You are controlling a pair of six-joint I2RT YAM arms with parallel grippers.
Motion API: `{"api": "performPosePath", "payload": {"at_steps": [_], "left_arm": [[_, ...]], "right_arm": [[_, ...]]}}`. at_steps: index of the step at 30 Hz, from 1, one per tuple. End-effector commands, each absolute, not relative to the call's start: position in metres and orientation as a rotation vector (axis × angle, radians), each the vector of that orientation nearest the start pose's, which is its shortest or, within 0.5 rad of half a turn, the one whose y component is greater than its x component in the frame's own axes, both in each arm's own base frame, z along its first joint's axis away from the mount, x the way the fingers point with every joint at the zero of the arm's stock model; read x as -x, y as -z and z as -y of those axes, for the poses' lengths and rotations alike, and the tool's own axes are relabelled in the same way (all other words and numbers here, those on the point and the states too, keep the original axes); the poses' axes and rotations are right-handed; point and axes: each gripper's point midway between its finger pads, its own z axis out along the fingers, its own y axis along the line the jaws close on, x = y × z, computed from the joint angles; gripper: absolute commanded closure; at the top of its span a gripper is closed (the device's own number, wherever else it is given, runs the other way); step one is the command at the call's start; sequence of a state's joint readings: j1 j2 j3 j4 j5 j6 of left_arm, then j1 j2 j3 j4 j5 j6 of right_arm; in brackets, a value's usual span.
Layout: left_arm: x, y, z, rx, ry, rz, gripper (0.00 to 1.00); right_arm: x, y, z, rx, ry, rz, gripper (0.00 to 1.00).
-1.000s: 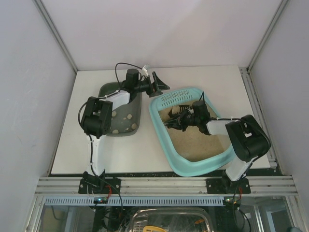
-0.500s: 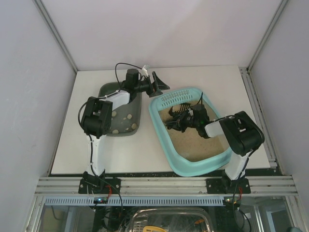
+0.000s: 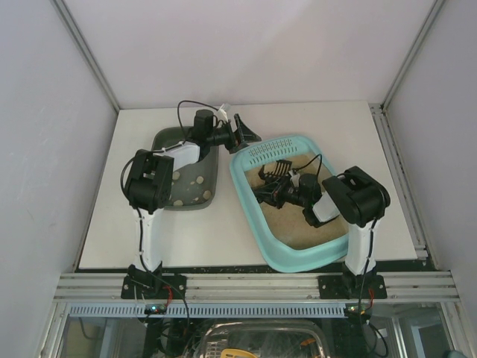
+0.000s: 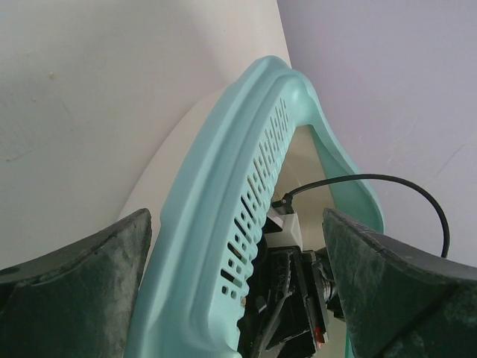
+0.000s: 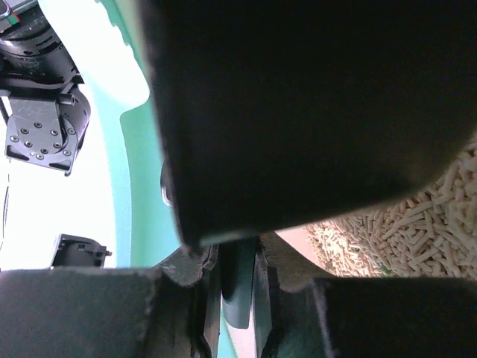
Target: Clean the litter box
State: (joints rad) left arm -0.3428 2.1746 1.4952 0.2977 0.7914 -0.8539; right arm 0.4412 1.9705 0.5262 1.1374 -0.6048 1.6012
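Top external, left hand (image 3: 246, 132) spread astride litter box (image 3: 298, 261) rim, right hand (image 3: 270, 192) inside, grip unclear

**A robot test cell in a lab**

This is a purpose-built enclosure, not a home. A plain white tabletop (image 3: 201, 239) is boxed in on three sides by blank pale panels (image 3: 45, 149), joined at the corners by aluminium struts (image 3: 86, 56). A slotted aluminium rail (image 3: 253, 286) runs along the near edge, and the left arm (image 3: 149, 183) and right arm (image 3: 365, 198) are bolted to it by their bases. Exposed cable (image 3: 182, 112) loops off the machinery, and a small lit circuit board (image 3: 154, 307) hangs below the rail. The only domestic props are a turquoise litter box (image 3: 309, 257) and a dark grey-green tray (image 3: 190, 206), set on the bare surface, and a black slotted scoop in the box.
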Motion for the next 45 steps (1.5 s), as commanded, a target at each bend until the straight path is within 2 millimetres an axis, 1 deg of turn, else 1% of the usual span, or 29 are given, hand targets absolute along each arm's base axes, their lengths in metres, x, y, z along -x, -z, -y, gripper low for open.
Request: {"api": "performPosePath", "payload": {"at_steps": [1, 4, 9, 12, 14, 18, 22, 25, 32, 37, 40, 45], "left_arm": [[-0.465, -0.175, 0.323, -0.121, 1.534, -2.066, 0.00], [-0.466, -0.174, 0.323, -0.117, 1.537, -2.067, 0.00], [-0.467, -0.175, 0.323, -0.123, 1.533, -2.062, 0.00], [-0.468, -0.172, 0.323, -0.109, 1.530, -2.069, 0.00], [-0.469, -0.172, 0.323, -0.105, 1.532, -2.067, 0.00], [-0.469, -0.172, 0.323, -0.107, 1.529, -2.067, 0.00], [-0.468, -0.170, 0.323, -0.111, 1.532, -2.072, 0.00], [-0.467, -0.169, 0.324, -0.113, 1.532, -2.078, 0.00], [-0.466, -0.167, 0.322, -0.116, 1.524, -2.089, 0.00], [-0.467, -0.165, 0.321, -0.114, 1.524, -2.093, 0.00], [-0.468, -0.166, 0.320, -0.112, 1.523, -2.093, 0.00], [-0.467, -0.164, 0.319, -0.118, 1.520, -2.101, 0.00]], "right_arm": [[-0.302, -0.095, -0.301, -0.571, -1.926, -2.097, 1.00], [-0.295, -0.089, -0.300, -0.518, -1.935, -2.133, 1.00], [-0.286, -0.086, -0.302, -0.392, -1.930, -2.143, 1.00], [-0.288, -0.075, -0.300, -0.376, -1.909, -2.153, 1.00], [-0.292, -0.073, -0.298, -0.387, -1.923, -2.137, 1.00], [-0.300, -0.076, -0.300, -0.350, -1.930, -2.125, 1.00], [-0.299, -0.076, -0.305, -0.260, -1.943, -2.165, 1.00], [-0.298, -0.078, -0.303, -0.254, -1.960, -2.181, 1.00], [-0.282, -0.094, -0.289, -0.264, -1.917, -2.226, 1.00], [-0.272, -0.108, -0.283, -0.236, -1.886, -2.262, 1.00], [-0.265, -0.111, -0.278, -0.225, -1.862, -2.303, 1.00], [-0.249, -0.110, -0.266, -0.217, -1.811, -2.367, 1.00]]}}
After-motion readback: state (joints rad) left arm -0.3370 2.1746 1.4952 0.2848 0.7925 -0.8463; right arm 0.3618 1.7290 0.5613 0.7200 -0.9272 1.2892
